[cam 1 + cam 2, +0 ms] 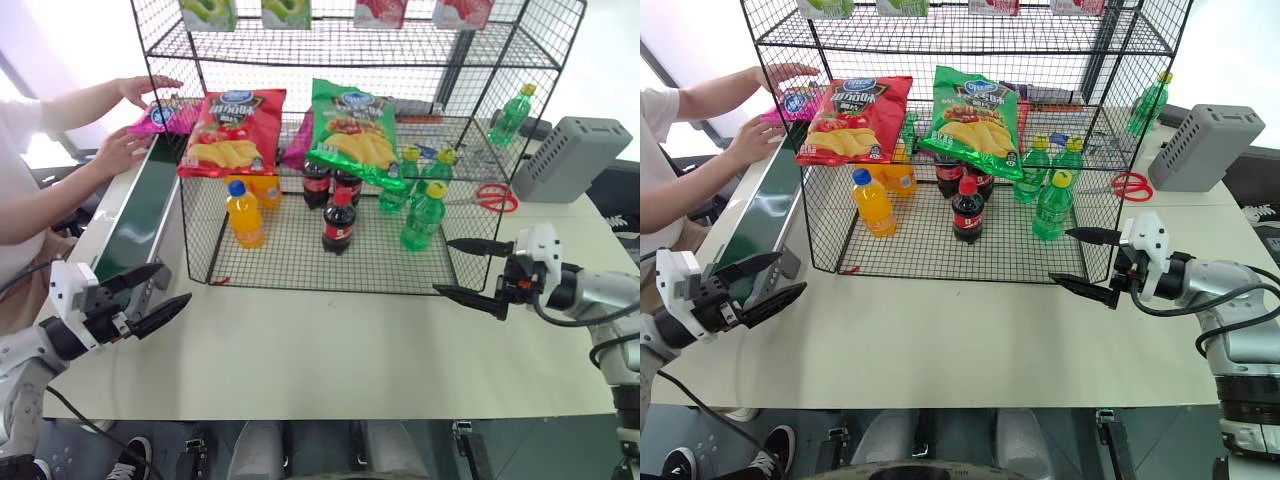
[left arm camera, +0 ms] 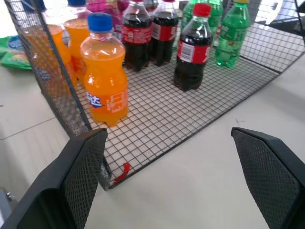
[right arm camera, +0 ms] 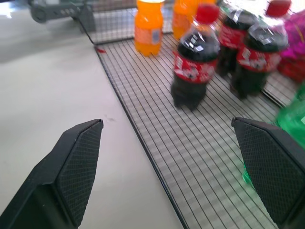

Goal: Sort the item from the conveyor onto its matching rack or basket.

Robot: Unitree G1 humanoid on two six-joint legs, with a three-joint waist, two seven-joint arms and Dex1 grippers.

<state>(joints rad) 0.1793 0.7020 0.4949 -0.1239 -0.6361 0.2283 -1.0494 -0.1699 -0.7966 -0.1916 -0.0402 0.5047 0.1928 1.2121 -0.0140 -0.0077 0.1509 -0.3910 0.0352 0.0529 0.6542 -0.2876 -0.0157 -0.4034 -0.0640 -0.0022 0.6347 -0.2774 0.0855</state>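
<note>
Nearest, 2 grippers, left and right, hover wide open and empty over the table, while a person's hands hold the pink crisp bag at the conveyor's far end beside the rack.

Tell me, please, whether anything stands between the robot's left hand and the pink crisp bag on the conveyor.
Yes: a person's hands rest on the pink crisp bag at the conveyor's far end. The open left hand waits at the near end, the bare belt between them.
</note>
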